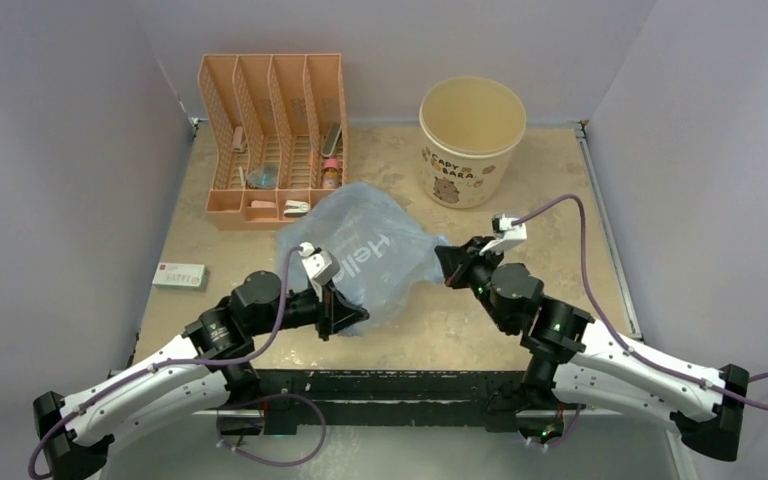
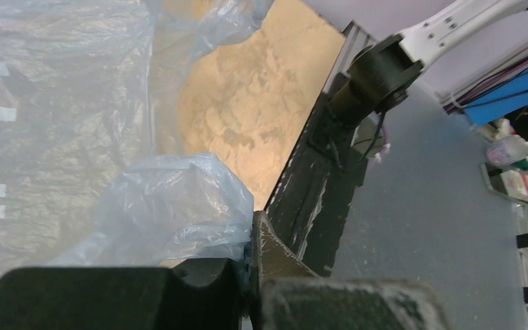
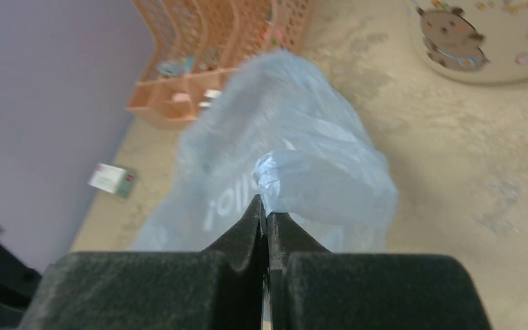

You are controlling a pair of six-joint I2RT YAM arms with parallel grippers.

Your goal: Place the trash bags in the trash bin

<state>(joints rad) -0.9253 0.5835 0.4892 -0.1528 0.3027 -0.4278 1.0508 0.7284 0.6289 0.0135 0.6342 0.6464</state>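
A translucent light-blue trash bag with white lettering hangs stretched between my two grippers over the middle of the table. My left gripper is shut on its near left edge; the film bunches at the closed fingertips. My right gripper is shut on its right edge, with the bag pinched at the jaw tips. The cream trash bin with brown lettering stands upright and open at the back right, apart from the bag. It also shows in the right wrist view.
An orange mesh file organizer with small items stands at the back left, just behind the bag. A small white box lies near the left table edge. Grey walls close in the left, back and right sides.
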